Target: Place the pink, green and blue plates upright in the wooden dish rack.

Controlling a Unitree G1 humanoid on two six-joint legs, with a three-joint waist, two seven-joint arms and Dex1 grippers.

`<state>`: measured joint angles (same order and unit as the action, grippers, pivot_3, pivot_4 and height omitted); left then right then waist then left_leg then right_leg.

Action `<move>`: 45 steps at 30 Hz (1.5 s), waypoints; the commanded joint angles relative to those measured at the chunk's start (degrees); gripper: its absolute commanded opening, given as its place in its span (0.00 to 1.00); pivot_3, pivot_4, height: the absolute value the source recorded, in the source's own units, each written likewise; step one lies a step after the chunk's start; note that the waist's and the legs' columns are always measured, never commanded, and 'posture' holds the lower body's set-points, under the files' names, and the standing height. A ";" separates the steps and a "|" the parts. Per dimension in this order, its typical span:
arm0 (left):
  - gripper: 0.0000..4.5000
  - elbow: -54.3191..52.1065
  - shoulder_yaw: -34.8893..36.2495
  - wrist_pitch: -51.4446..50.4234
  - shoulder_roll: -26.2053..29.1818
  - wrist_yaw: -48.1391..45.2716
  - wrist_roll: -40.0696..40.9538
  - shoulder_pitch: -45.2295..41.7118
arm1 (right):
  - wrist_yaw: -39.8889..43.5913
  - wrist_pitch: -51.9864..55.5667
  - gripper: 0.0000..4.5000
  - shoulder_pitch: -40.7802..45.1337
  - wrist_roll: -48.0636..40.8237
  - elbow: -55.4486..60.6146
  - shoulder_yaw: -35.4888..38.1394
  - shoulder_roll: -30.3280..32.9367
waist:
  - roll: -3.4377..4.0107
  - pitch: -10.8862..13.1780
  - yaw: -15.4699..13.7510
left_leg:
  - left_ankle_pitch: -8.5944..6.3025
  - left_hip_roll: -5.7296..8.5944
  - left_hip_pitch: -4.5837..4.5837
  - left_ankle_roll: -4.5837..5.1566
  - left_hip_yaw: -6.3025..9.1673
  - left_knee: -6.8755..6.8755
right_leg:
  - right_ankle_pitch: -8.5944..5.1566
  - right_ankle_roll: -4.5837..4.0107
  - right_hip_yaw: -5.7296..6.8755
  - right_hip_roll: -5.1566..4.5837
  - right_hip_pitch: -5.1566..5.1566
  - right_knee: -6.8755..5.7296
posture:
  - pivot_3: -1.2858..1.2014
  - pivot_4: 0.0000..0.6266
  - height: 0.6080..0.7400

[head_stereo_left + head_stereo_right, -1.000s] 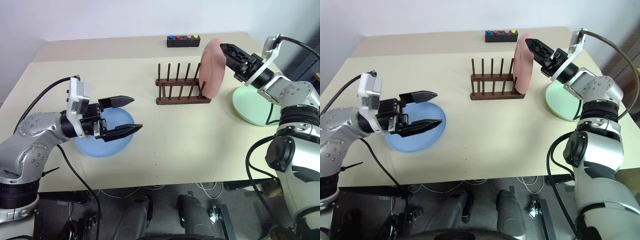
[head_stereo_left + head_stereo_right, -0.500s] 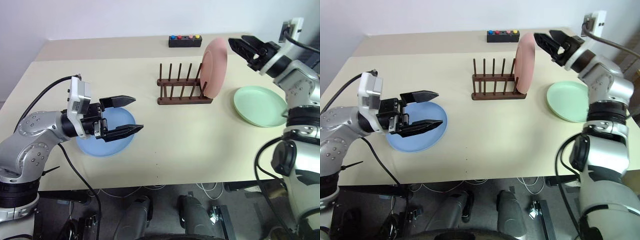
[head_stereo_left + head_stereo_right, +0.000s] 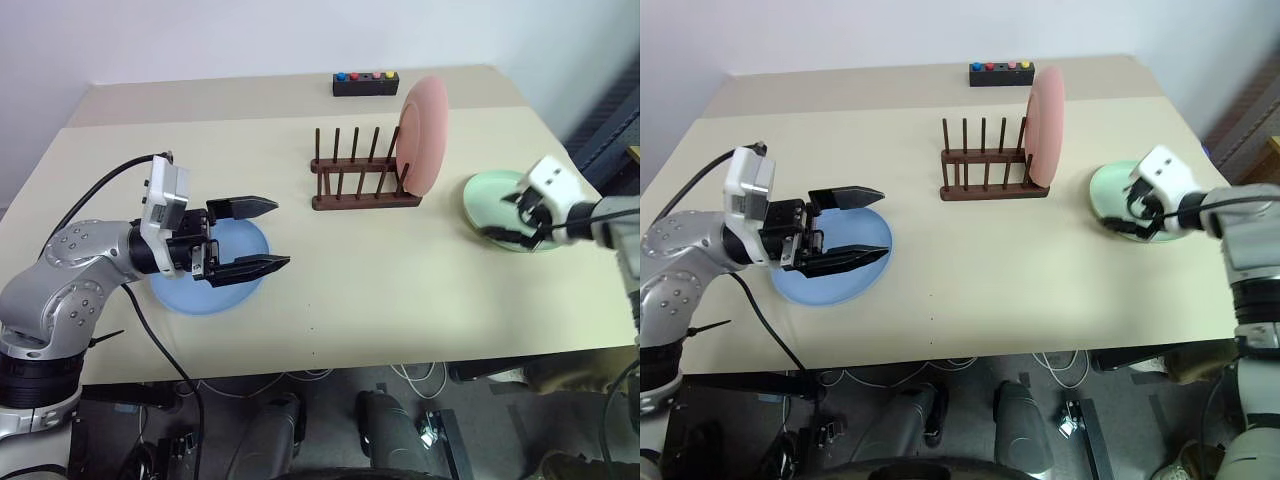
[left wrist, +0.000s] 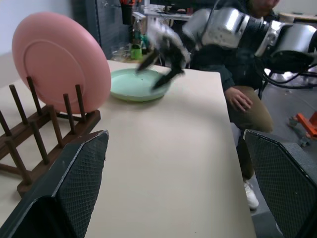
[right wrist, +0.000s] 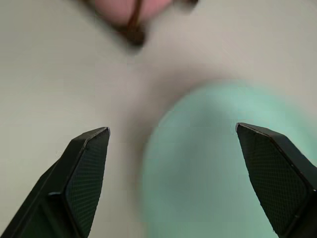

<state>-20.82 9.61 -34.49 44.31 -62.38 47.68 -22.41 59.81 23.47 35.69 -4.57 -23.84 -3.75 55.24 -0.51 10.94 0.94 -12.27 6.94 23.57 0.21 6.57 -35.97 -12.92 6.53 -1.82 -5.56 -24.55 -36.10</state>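
The pink plate [image 3: 422,135] stands upright at the right end of the wooden dish rack [image 3: 362,186], free of both grippers. To its right the green plate [image 3: 484,194] lies flat on the table. My right gripper [image 3: 505,217] hangs open low over it, one finger [image 5: 84,171] over the table beside its rim and the other over the plate. The blue plate [image 3: 198,296] lies flat at the left. Above its right side my left gripper [image 3: 280,234] is open and empty, pointing toward the rack.
A small black box with coloured buttons [image 3: 366,83] sits at the table's far edge behind the rack. The green plate lies close to the table's right edge [image 3: 560,140]. A person [image 4: 247,94] sits beyond that edge in the left wrist view.
My right gripper swung away from the pink plate's top, down and to the right, to just above the green plate. The pink plate stays in the rack. The left gripper held still.
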 commanded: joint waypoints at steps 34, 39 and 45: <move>1.00 -1.35 2.52 0.41 0.95 0.31 0.83 1.42 | -18.86 27.17 0.01 37.71 -45.78 4.41 30.64 -26.33 | 0.05 0.07 0.99 | 0.03 -0.06 -0.04 -0.05 0.00 0.28 | 0.03 -0.03 -0.13 0.08 -0.14 -0.01 | 0.52 0.24 1.00; 1.00 -2.30 3.24 0.21 1.13 1.04 1.39 2.46 | -27.04 36.39 0.01 36.29 -58.65 8.94 35.34 -31.76 | 0.05 0.06 0.96 | 0.03 -0.09 -0.04 -0.05 0.00 0.30 | 0.03 -0.03 -0.13 0.07 -0.15 0.00 | 0.52 0.24 1.00; 1.00 -3.24 3.98 -0.18 1.20 2.38 1.77 3.39 | -30.05 36.85 0.01 28.86 -57.63 12.10 30.88 -34.86 | 0.04 0.04 1.03 | 0.03 -0.09 -0.04 -0.05 -0.02 0.28 | 0.03 -0.03 -0.13 0.07 -0.14 -0.01 | 0.52 0.24 1.00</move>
<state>-22.58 11.71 -34.64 44.82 -60.67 48.31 -19.08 29.98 61.16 64.64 -62.31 -14.19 27.57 20.63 -0.47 10.98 1.97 -12.24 6.85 23.53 0.16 6.55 -35.68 -12.89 6.50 -1.95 -5.49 -24.69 -36.12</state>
